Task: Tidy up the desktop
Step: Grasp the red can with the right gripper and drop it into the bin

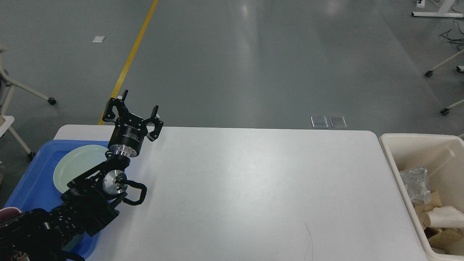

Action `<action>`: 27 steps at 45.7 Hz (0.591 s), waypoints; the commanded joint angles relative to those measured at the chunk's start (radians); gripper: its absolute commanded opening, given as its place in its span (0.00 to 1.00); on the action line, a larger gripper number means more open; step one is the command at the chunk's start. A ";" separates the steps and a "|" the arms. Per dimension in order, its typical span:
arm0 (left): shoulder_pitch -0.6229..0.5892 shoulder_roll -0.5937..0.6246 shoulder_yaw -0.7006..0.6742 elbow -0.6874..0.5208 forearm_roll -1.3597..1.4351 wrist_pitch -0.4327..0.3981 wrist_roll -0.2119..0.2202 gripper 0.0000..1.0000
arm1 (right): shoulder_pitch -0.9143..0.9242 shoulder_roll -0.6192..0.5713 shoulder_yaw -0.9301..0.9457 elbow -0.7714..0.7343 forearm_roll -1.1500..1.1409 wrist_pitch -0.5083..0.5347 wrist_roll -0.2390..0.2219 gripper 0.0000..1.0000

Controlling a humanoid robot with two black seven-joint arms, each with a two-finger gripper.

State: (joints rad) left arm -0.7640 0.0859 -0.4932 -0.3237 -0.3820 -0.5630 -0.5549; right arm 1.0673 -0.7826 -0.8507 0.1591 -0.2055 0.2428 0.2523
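Note:
The desktop (253, 188) is a wide white table top with rounded corners, bare across its middle. My left gripper (139, 103) points level, away from me, above the table's far left corner, its fingers spread open and holding nothing. Its black arm runs down over the left edge of the desktop. My right gripper is out of view.
A blue tray (32, 181) at the left edge carries a pale green plate (78, 165), partly behind my left arm. A cream bin (402, 174) at the right edge holds crumpled paper and clear plastic. Grey floor with a yellow line (132, 54) lies beyond.

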 commanded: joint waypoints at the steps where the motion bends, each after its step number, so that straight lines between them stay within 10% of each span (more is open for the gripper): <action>1: 0.000 0.000 0.001 0.000 0.000 0.000 0.001 0.97 | -0.113 0.032 0.130 0.000 0.031 -0.137 0.002 0.00; 19: 0.000 0.000 0.001 0.000 0.000 0.000 0.000 0.97 | -0.207 0.088 0.197 0.002 0.031 -0.149 0.002 0.03; 23: 0.000 0.000 -0.001 0.000 0.000 0.000 0.000 0.97 | -0.222 0.086 0.202 -0.006 0.031 -0.160 0.002 0.58; 27: 0.000 0.000 -0.001 0.000 0.000 0.000 0.000 0.97 | -0.228 0.086 0.202 -0.006 0.031 -0.163 0.002 0.70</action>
State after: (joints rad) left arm -0.7639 0.0859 -0.4930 -0.3237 -0.3820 -0.5630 -0.5548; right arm 0.8497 -0.6957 -0.6501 0.1552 -0.1749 0.0859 0.2547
